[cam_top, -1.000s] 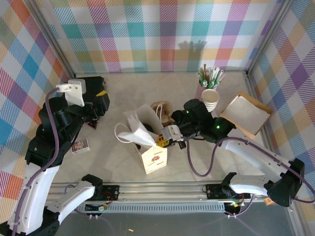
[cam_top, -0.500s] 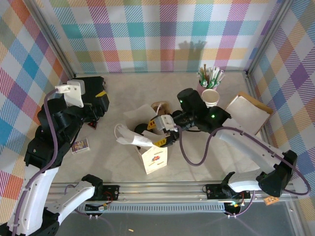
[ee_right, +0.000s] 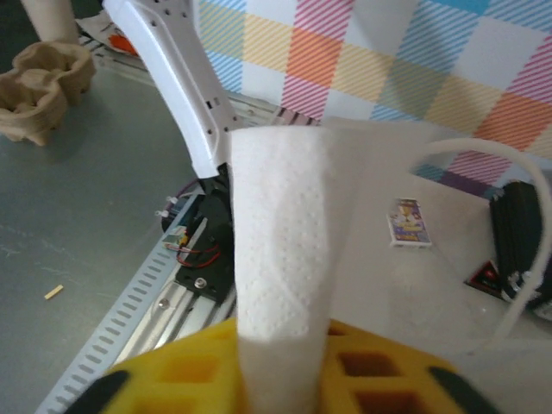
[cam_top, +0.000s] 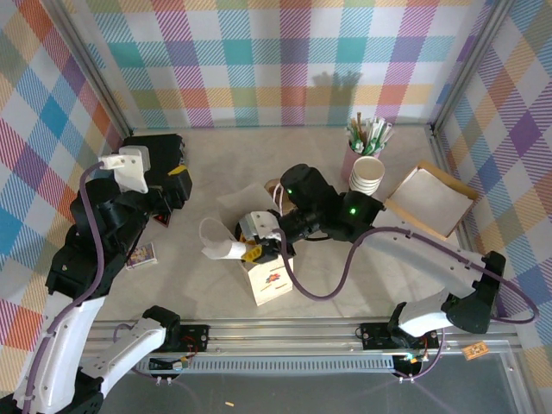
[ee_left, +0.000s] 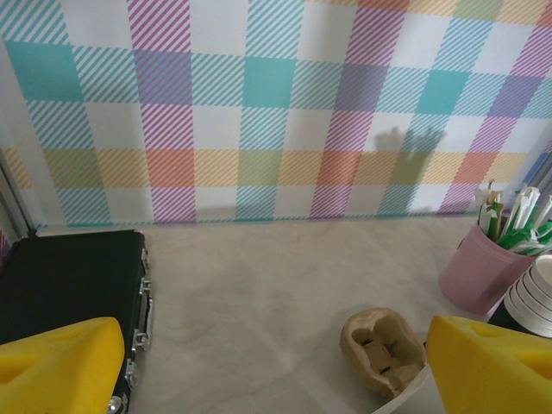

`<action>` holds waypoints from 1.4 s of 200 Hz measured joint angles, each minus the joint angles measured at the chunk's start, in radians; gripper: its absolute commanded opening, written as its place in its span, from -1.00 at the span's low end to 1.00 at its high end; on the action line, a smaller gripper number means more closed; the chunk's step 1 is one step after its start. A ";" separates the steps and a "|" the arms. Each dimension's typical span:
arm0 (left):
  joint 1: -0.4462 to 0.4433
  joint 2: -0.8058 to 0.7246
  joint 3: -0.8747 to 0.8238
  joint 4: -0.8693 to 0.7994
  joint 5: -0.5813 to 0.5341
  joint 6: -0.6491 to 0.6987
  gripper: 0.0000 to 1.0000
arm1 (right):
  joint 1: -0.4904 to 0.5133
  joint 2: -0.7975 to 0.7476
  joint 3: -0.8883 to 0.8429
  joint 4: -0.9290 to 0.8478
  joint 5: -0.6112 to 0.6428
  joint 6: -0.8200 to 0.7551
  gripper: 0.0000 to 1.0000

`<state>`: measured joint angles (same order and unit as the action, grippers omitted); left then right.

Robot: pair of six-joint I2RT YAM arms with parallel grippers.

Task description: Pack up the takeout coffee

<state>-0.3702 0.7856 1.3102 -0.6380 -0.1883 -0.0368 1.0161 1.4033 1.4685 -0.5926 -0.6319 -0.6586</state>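
Far left on the table (cam_top: 241, 159) sits a black case (cam_top: 153, 148). L jaws are wide, w/ nothing in them, just beside the case. A small card (cam_top: 141, 254) lies near, on the left. In the middle stands a white bag (cam_top: 272, 279). R jaws pinch a white napkin (ee_right: 278, 259) by the bag's left side. Can't tell where the coffee is. Far right: pink pot (cam_top: 354, 158), stack of cups (cam_top: 368, 175), brown box (cam_top: 431, 200).

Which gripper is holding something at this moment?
The right gripper, pinching a white napkin. The left gripper stands wide open and holds nothing.
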 measured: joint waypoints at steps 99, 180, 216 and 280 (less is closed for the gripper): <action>0.000 0.004 -0.025 0.039 0.011 -0.045 0.79 | -0.074 -0.080 -0.269 0.397 -0.039 0.360 -1.00; 0.000 0.026 -0.032 0.047 0.023 -0.053 0.79 | -0.118 -0.148 -0.379 0.412 -0.039 0.398 0.24; 0.000 0.029 -0.032 0.047 0.031 -0.053 0.79 | -0.118 -0.118 -0.205 0.277 -0.047 0.329 0.22; 0.000 0.015 -0.032 0.045 0.030 -0.052 0.79 | -0.080 0.032 0.024 0.031 -0.030 0.273 0.17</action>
<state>-0.3702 0.8009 1.2781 -0.5926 -0.1585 -0.0891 0.9363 1.4357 1.4925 -0.5621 -0.6617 -0.3859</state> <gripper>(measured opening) 0.896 0.585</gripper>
